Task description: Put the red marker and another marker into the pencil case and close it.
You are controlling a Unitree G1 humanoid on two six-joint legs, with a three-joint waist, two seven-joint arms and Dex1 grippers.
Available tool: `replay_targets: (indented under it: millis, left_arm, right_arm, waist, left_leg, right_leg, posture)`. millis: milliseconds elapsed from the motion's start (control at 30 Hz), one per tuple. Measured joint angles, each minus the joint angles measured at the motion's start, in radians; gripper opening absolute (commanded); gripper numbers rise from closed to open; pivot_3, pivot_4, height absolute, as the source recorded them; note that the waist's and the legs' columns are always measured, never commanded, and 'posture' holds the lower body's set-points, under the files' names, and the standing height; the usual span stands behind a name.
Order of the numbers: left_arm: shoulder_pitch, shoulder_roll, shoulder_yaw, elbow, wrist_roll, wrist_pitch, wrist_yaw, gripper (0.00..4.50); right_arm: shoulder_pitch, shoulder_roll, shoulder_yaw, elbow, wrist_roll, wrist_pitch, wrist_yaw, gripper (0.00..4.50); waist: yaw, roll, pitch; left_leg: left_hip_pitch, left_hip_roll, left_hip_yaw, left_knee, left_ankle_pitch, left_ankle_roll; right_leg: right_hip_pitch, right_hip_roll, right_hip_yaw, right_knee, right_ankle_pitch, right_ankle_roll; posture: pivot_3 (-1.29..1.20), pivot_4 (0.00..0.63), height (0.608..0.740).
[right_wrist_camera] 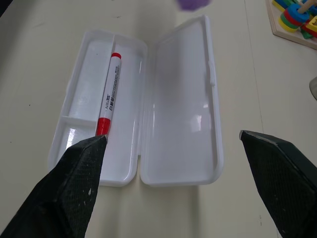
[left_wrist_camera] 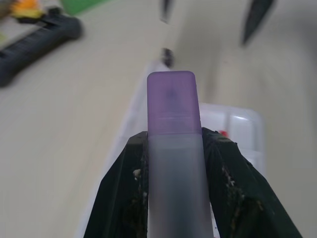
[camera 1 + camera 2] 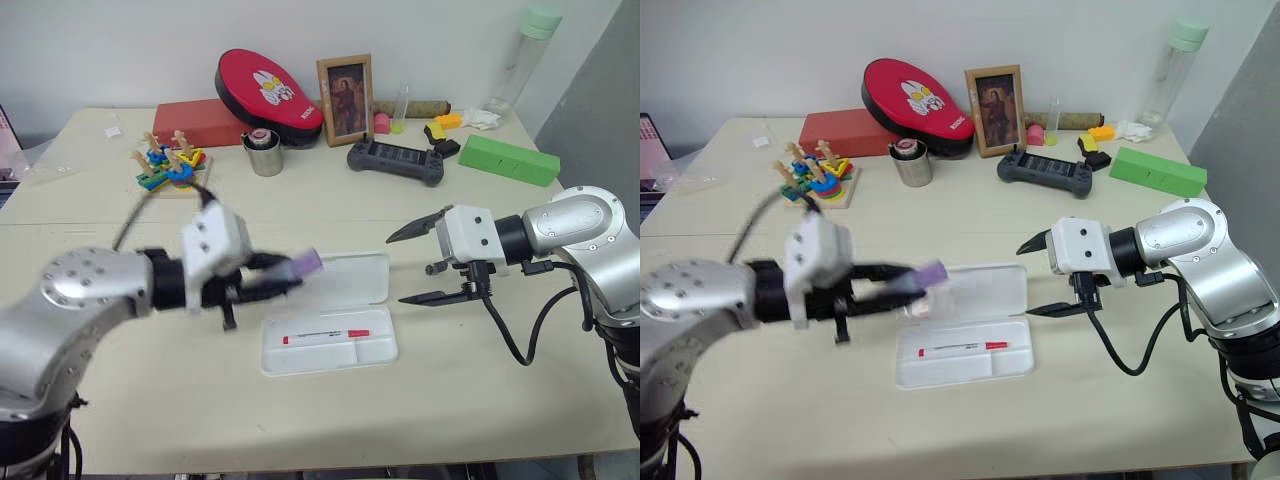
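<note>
Jaws of the left gripper (image 2: 173, 163) are clamped on the lilac marker (image 3: 303, 266), pinching its pale body from both sides with the purple cap sticking out past the fingertips; jaws of the right gripper (image 3: 425, 265) stand wide apart with nothing between them. Landmark: the pencil case (image 1: 178, 163), lying open on the counter (image 3: 450, 400) with its lid folded flat beside the tray. The red marker (image 1: 110, 94) already lies inside the tray, along its long compartment, so that part of the task looks done. The lilac marker is in the air, just above the lid side of the case at the end nearer the left arm, not yet touching the case. Judgement: roughly halfway; still to do are placing the lilac marker in the tray, releasing it, then swinging the lid over and pressing it shut. Pose: the left arm reaches in from the case's left end, its gripper pointing across toward the case and tilted somewhat downward. The right arm is bent in from the case's opposite end, its gripper raised above the counter, aimed toward the case and slightly downward, one finger high and the other low.
</note>
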State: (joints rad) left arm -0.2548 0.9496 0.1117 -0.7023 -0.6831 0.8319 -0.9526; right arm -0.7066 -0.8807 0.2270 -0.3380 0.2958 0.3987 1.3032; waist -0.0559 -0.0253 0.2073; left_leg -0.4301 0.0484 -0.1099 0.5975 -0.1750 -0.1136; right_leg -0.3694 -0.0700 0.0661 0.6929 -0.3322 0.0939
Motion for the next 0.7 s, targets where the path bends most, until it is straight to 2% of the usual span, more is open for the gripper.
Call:
replay_targets:
  millis: [433, 700]
  left_arm:
    - [0.070, -0.043, -0.108, 0.037, 0.002, -0.037, -0.009, 1.21]
    - [0.094, -0.050, -0.223, 0.150, 0.093, -0.146, -0.088, 1.21]
  right_arm:
    - [-0.001, 0.000, 0.000, 0.000, 0.000, 0.000, 0.000, 4.50]
    - [-0.008, 0.000, 0.000, 0.001, -0.002, 0.000, 0.000, 4.50]
  waist:
    - [0.002, 0.000, 0.000]
    - [0.003, 0.000, 0.000]
  left_leg:
    - [0.000, 0.000, 0.000, 0.001, 0.000, 0.000]
    - [0.000, 0.000, 0.000, 0.001, 0.000, 0.000]
  right_leg:
    - [0.001, 0.000, 0.000, 0.000, 0.000, 0.000]
    - [0.001, 0.000, 0.000, 0.000, 0.000, 0.000]
  posture:
    - [0.00, 0.150, 0.740]
    - [0.00, 0.150, 0.740]
